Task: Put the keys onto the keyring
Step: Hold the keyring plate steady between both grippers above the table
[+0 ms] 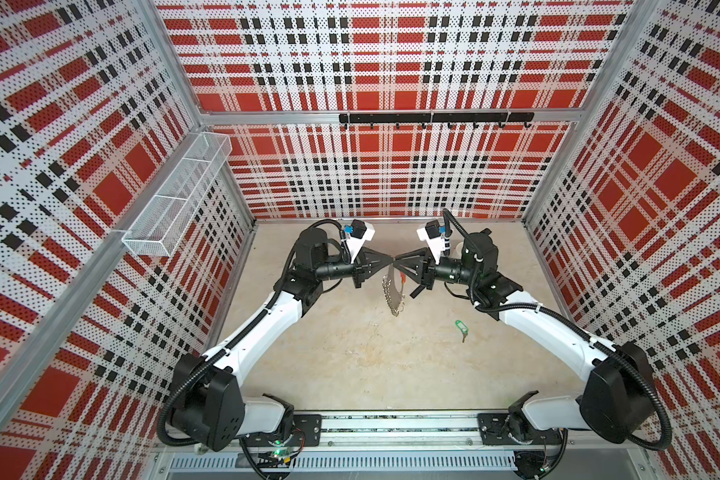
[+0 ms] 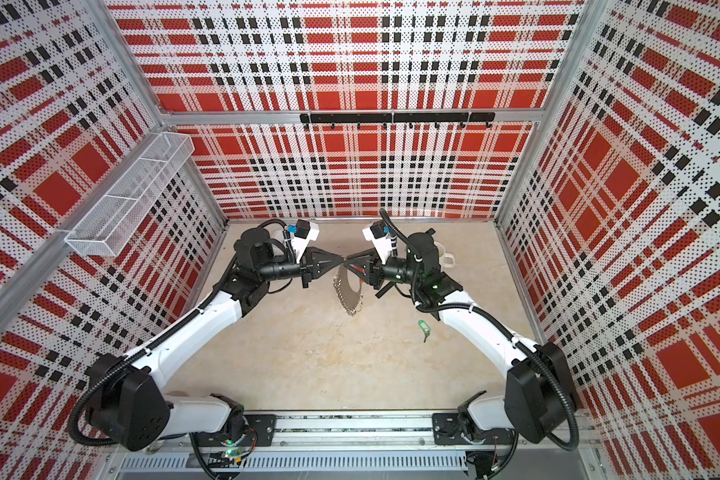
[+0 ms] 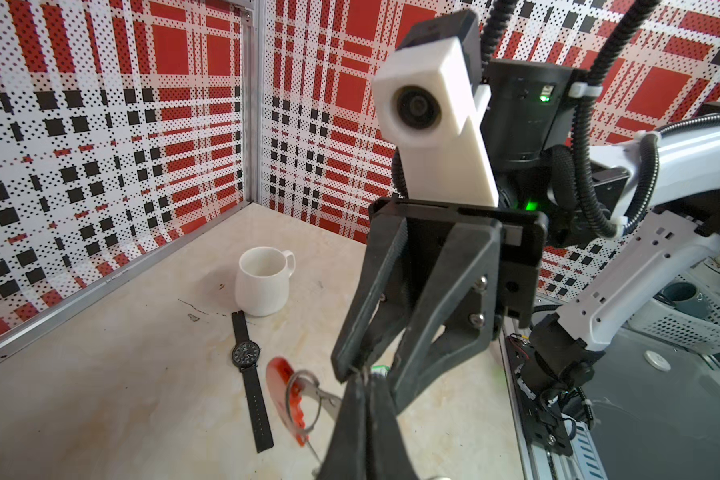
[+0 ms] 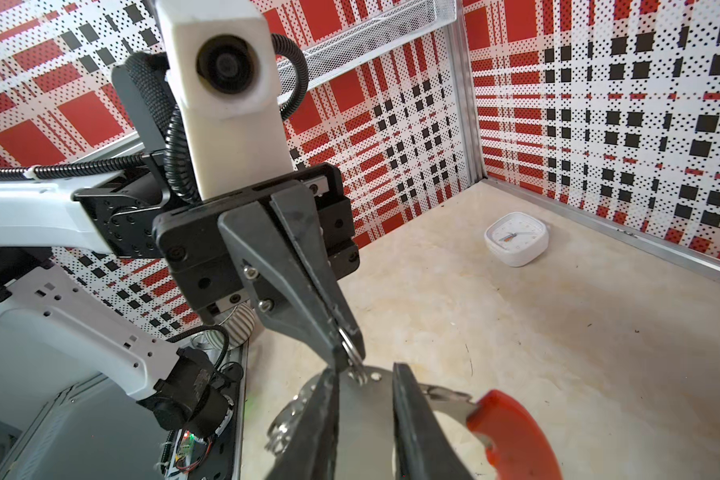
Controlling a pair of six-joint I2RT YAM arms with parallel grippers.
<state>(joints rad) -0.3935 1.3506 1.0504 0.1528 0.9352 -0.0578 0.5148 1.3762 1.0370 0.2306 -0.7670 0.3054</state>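
A white wire-mesh basket [image 1: 175, 195] hangs on the left wall rail and is split into three compartments. A white ceramic mug [image 3: 262, 286] stands upright on the pale stone-look tabletop [image 1: 350, 353] with its mouth up and only its white inside showing. A black wristwatch [image 3: 248, 357] lies flat just beside it, and a white square clock [image 4: 516, 239] sits near the far corner on the other side.

The two arms meet tip to tip above the middle of the tabletop. The left hand [image 4: 349, 353] is fully closed, pinching one small wire loop [image 4: 347, 345] of the large flat grey metal keyring [image 4: 364, 415]. The right hand [image 1: 399, 266] has its fingers [image 4: 416, 415] partly apart, one on each side of the keyring's grey band. I cannot tell whether they press on it.

The keyring hangs on edge below the two hands. In both top views its long axis runs from the fingertips towards the front rail. Its rim of wire loops faces the left arm, and its red curved section [image 4: 512, 428] lies on the right arm's side.

The small dark metal key with its green oblong plastic tag [image 1: 459, 328] lies flat on the tabletop. It is right of the middle, near the right forearm and well apart from the keyring. Its long axis runs roughly front to back, with the tag end towards the back wall and the metal end towards the front rail.
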